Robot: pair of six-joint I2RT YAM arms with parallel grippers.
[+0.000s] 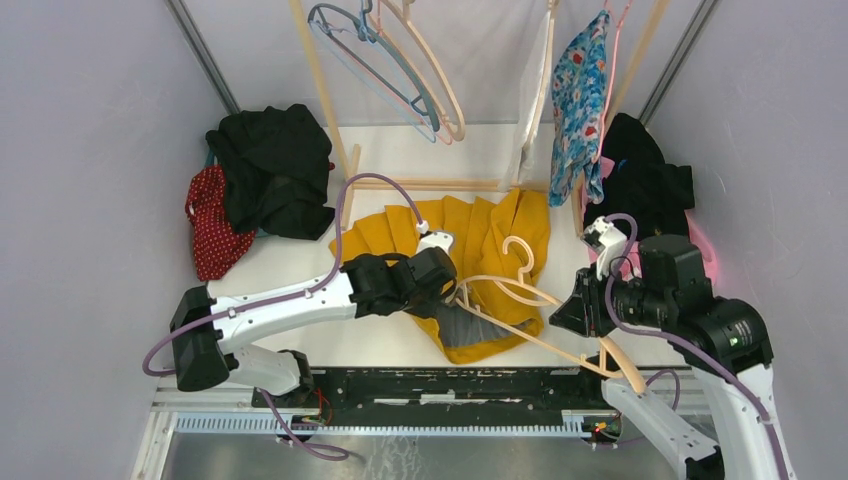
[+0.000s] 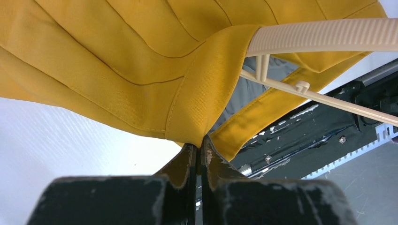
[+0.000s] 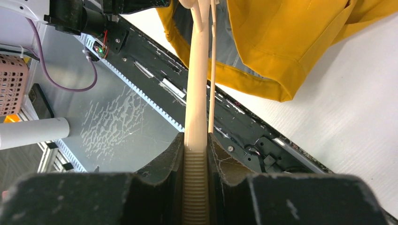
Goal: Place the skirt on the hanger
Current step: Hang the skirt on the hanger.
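A mustard-yellow skirt (image 1: pixel 480 240) with a grey lining lies on the white table in mid view. A cream plastic hanger (image 1: pixel 520 290) lies across it, one arm pushed into the waistband. My left gripper (image 1: pixel 447 290) is shut on the skirt's waistband edge (image 2: pixel 197 108), beside the hanger's ribbed arm (image 2: pixel 324 35). My right gripper (image 1: pixel 590 325) is shut on the hanger's other arm (image 3: pixel 197 93), which runs up toward the skirt (image 3: pixel 286 42).
A black garment (image 1: pixel 272 168) and a red dotted one (image 1: pixel 210 225) lie at the back left. More dark clothes (image 1: pixel 650 185) lie at the back right. A wooden rack (image 1: pixel 335 110) holds spare hangers (image 1: pixel 400 60) and a blue floral garment (image 1: pixel 580 100). A black rail (image 1: pixel 440 385) runs along the near edge.
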